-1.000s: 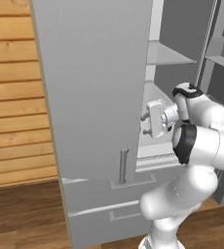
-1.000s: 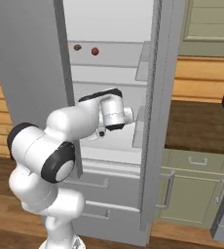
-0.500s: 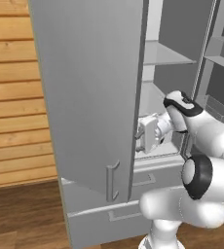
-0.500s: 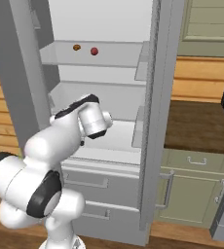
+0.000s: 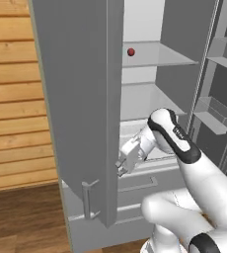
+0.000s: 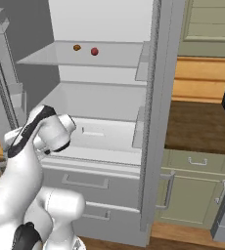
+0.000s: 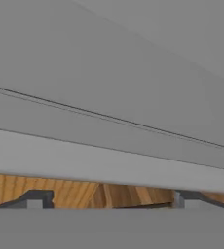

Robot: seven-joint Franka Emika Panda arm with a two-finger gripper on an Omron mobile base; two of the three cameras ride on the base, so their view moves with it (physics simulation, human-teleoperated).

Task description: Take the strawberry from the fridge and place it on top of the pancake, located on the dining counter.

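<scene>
The fridge point(image 5: 150, 99) stands with both doors open. The strawberry point(image 5: 131, 52) point(image 6: 94, 51) is a tiny red ball lying on the upper pale shelf, next to a tiny orange-brown item point(image 6: 77, 48). My gripper point(image 5: 121, 167) is low and left of the shelves, pressed close to the inner edge of the left door point(image 5: 81, 113), well below the strawberry. In the hand view that grey door fills the picture, and the gripper point(image 7: 114, 199) is open, its fingertips point(image 7: 36, 198) wide apart with nothing between them. The dining counter and pancake are out of view.
The right fridge door point(image 5: 219, 108) hangs open with bins on it. Two bottom drawers point(image 6: 85, 183) lie under the shelves. A wooden plank wall point(image 5: 12, 99) is to the left. A dark counter on grey-green cabinets point(image 6: 202, 127) is to the right.
The left fridge door has swung much wider, uncovering the shelves and the strawberry. My arm has swept left with the door's edge.
</scene>
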